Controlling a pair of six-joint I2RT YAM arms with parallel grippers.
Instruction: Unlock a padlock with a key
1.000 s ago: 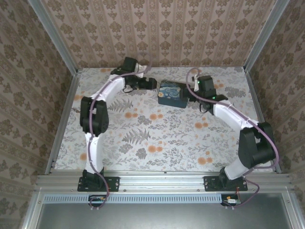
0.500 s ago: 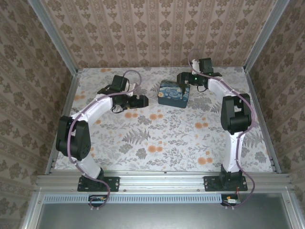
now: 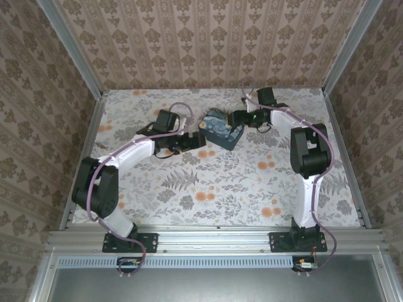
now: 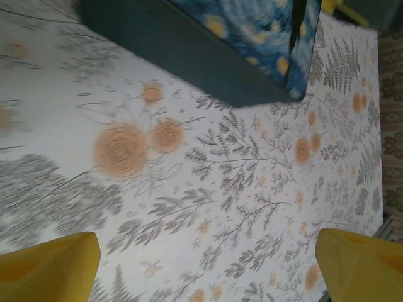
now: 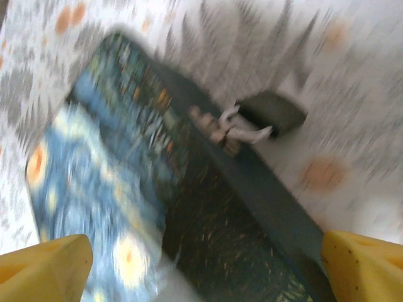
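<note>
Two arms reach over the floral-patterned table (image 3: 189,189) toward its far middle, where a blue starry-print box (image 3: 221,128) sits turned askew. The left gripper (image 3: 196,139) is just beside the box's left near corner. Its yellow fingertips (image 4: 50,264) are spread wide with only tablecloth between them. The right gripper (image 3: 238,118) hovers at the box's far right side, its jaws likewise apart and holding nothing.

From the right wrist, a small dark block (image 5: 272,113) lies against the box's side wall with a pale metal piece (image 5: 236,131) touching it. This is probably the padlock and its hasp or key, though blur hides which.

The step in hand looks like the approach: no key is gripped and the lock is untouched. Next, one gripper likely has to steady the box or lock body while the other finds the key and pinches it squarely.
</note>
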